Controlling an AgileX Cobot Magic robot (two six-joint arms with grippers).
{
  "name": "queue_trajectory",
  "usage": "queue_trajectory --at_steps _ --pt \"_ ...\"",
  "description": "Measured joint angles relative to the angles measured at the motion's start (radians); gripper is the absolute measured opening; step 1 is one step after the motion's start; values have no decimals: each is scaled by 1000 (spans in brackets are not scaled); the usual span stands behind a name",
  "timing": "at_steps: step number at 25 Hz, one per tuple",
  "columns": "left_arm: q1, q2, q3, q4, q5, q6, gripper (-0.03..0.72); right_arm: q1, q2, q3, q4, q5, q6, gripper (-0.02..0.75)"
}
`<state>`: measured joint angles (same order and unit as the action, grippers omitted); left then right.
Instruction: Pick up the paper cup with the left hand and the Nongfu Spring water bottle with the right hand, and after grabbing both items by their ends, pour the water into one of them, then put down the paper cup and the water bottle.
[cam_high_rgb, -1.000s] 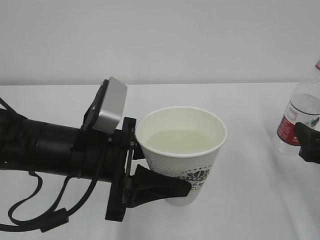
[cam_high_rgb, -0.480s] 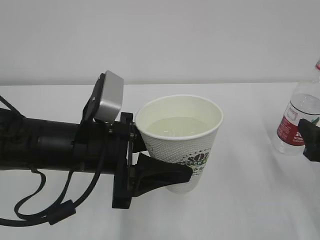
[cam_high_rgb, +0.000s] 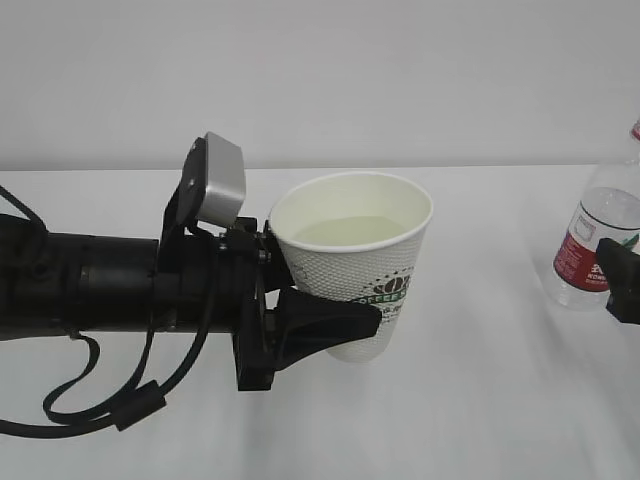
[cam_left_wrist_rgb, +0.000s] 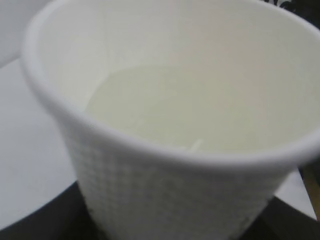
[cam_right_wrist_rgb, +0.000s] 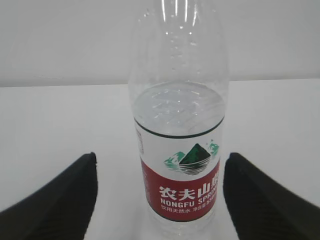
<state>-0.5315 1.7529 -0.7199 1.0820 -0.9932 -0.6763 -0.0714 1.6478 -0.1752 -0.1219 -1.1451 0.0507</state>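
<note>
Exterior view: left hand (cam_high_rgb: 330, 325) grips cup (cam_high_rgb: 365, 290) at its lower side, held above table (cam_high_rgb: 480, 400), slightly tilted | water (cam_high_rgb: 350, 231) pale inside cup | bottle (cam_high_rgb: 592, 245) upright on table at far right, part full | right wrist view: right hand (cam_right_wrist_rgb: 160, 200) fingers spread wide, clear of bottle (cam_right_wrist_rgb: 179, 150) standing between them

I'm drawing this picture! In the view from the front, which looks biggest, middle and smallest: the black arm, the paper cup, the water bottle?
1. The black arm: biggest, filling the left side.
2. The paper cup: middle.
3. The water bottle: smallest, but the picture's edge cuts it off and it stands farther back, so its real size is unsure.
</note>
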Motion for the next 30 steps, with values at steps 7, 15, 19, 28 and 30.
queue_trajectory --at_steps 7,15,19,28,30 --pt "6 2 0 -62 62 49 456 0 0 0 0 0 4 590" --pt "41 2 0 -156 68 126 456 0 0 0 0 0 8 590" --pt "66 2 0 -204 68 154 456 0 0 0 0 0 9 590" --pt "144 2 0 -288 68 204 456 0 0 0 0 0 12 590" --pt "164 2 0 -290 68 206 456 0 0 0 0 0 14 590"
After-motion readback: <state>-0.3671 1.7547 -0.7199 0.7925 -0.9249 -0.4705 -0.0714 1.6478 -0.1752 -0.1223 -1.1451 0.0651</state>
